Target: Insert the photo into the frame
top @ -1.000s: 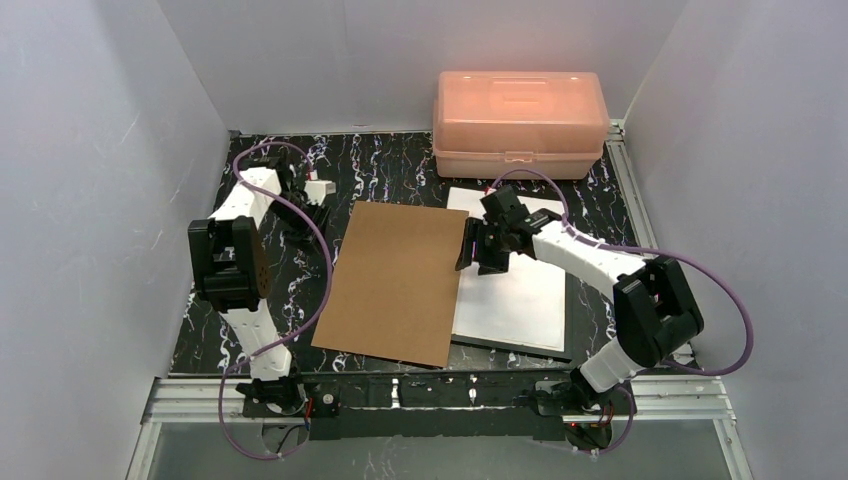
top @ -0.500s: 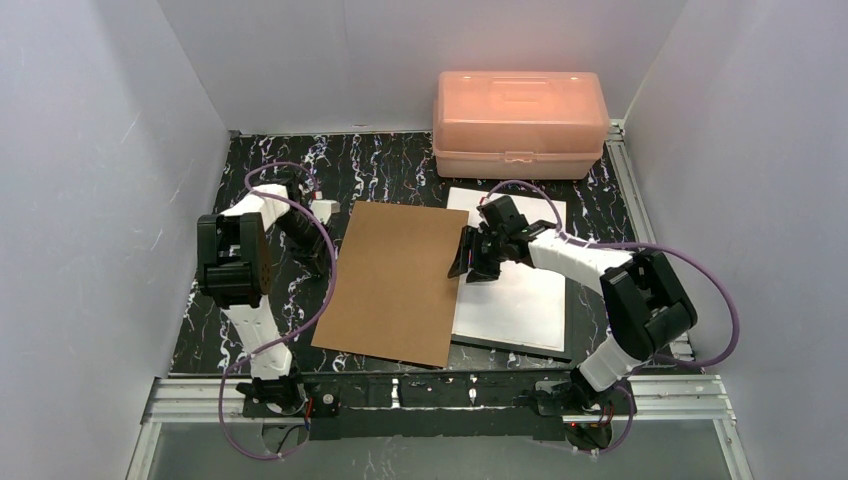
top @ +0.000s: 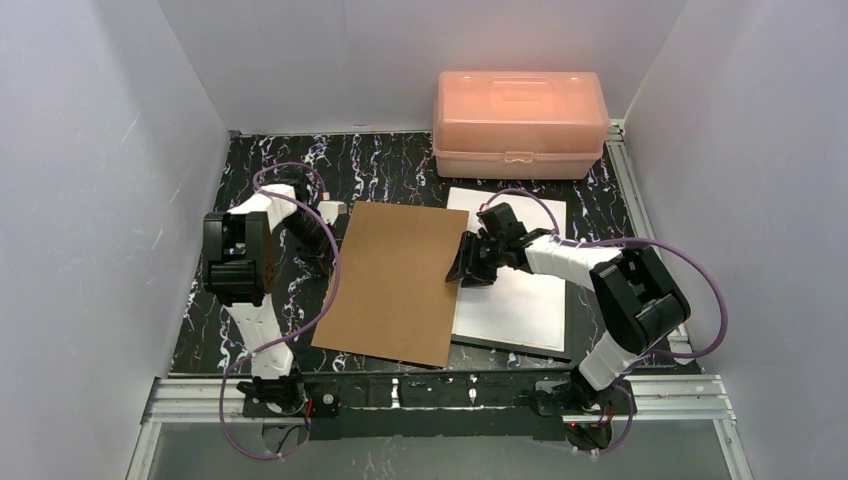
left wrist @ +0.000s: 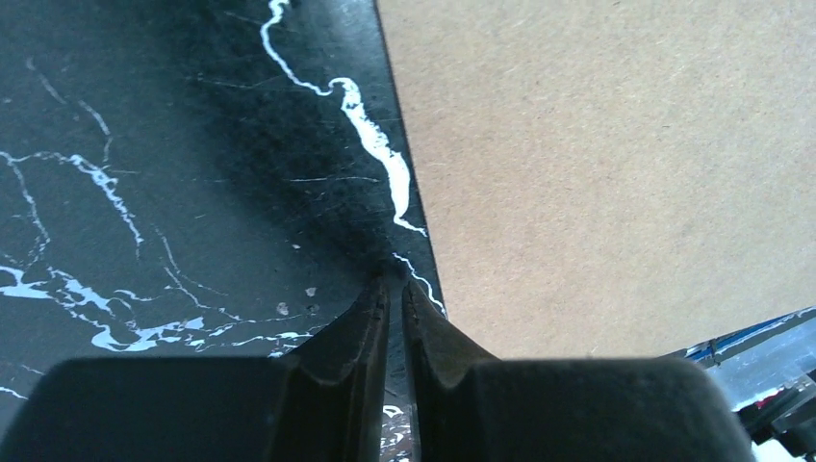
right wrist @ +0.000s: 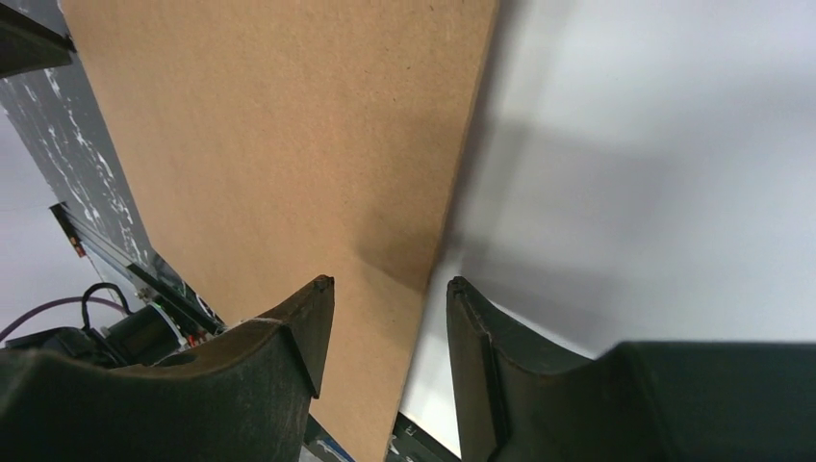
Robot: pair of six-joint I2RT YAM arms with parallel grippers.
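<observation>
From above, the photo (top: 515, 300) lies white back up on the frame (top: 510, 347), right of centre on the table (top: 390, 160), with its long axis running away from the arms. A brown board (top: 395, 283) overlaps its left strip. The right jaws are nearest. A pink box (top: 520, 120) stands just beyond.

Left wrist: the left jaws, all but closed and empty, sit low just beside the board's left edge.

Right wrist: the right jaws are partly open, straddling the board's right edge and gripping nothing.

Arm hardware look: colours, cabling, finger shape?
Both alike: left arm and right arm have white links and black joint housings, with a purple cable looped along each. Left gripper and right gripper: black, two tapered fingers.
</observation>
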